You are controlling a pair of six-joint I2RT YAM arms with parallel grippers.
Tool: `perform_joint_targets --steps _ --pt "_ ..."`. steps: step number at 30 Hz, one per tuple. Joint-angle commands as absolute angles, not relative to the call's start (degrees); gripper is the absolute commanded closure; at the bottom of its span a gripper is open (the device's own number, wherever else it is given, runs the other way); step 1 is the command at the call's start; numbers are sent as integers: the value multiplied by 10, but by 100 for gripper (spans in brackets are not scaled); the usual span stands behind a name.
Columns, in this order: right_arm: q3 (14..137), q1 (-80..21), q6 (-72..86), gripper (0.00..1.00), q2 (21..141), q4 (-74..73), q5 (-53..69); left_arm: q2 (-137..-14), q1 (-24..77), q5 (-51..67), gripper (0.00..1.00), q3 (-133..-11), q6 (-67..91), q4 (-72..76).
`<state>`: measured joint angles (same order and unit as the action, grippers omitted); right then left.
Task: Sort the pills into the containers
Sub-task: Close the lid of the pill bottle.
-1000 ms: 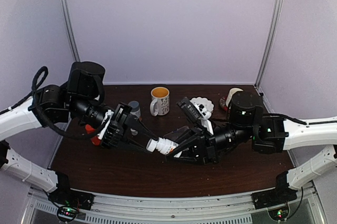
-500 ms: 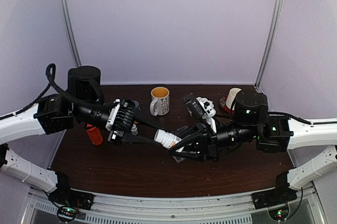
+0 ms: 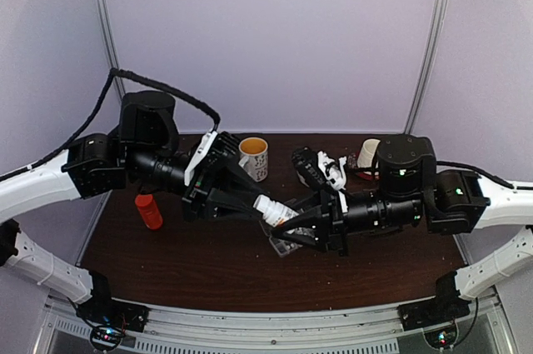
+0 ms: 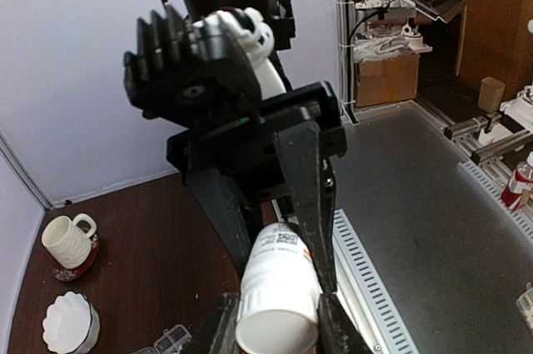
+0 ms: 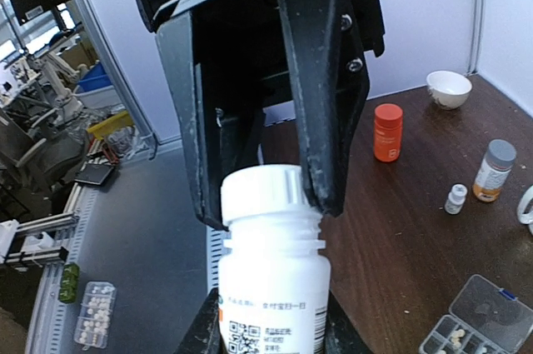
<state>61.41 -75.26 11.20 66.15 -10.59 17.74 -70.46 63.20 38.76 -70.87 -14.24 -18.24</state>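
A white pill bottle [image 3: 273, 210] hangs tilted in the air between both arms. My left gripper [image 3: 261, 203] is shut on its ribbed white cap [image 4: 275, 329]. My right gripper [image 3: 289, 221] is shut on its labelled body [image 5: 273, 304]. In the right wrist view the left gripper's black fingers [image 5: 321, 121] pinch the cap [image 5: 262, 191] from above. The clear pill box [image 3: 281, 246] lies on the table just under the bottle. Its containers [image 5: 476, 321] show at the lower right of the right wrist view, with a few pale pills [image 5: 456, 335] in one compartment.
An orange bottle [image 3: 149, 211] stands at the left. A mug [image 3: 253, 158] is at the back centre. A white scalloped bowl [image 5: 448, 87], a grey-capped amber bottle [image 5: 493, 171] and a tiny white bottle [image 5: 455, 198] also stand on the brown table [image 3: 191, 262]. A cup [image 3: 367, 152] sits back right.
Both arms have carried the bottle up and to the right, still held at both ends. The left arm swung right, uncovering the orange bottle.
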Motion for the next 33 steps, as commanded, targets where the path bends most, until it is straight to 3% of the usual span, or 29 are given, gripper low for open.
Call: perform_joint_targets --steps 1,12,16,27,33 --pt "642 -780 22 100 679 -140 54 -755 640 399 77 -767 -47 -204" --pt "633 -848 -74 100 664 -114 -217 -786 639 372 81 -794 207 -208" --pt "608 -866 -88 100 651 -60 -281 -774 639 375 83 -748 322 -107" --pt "568 -883 -130 100 616 -2 -345 -746 640 354 85 -677 476 20" --pt "570 -890 -156 100 616 -2 -303 -749 643 380 85 -673 490 24"
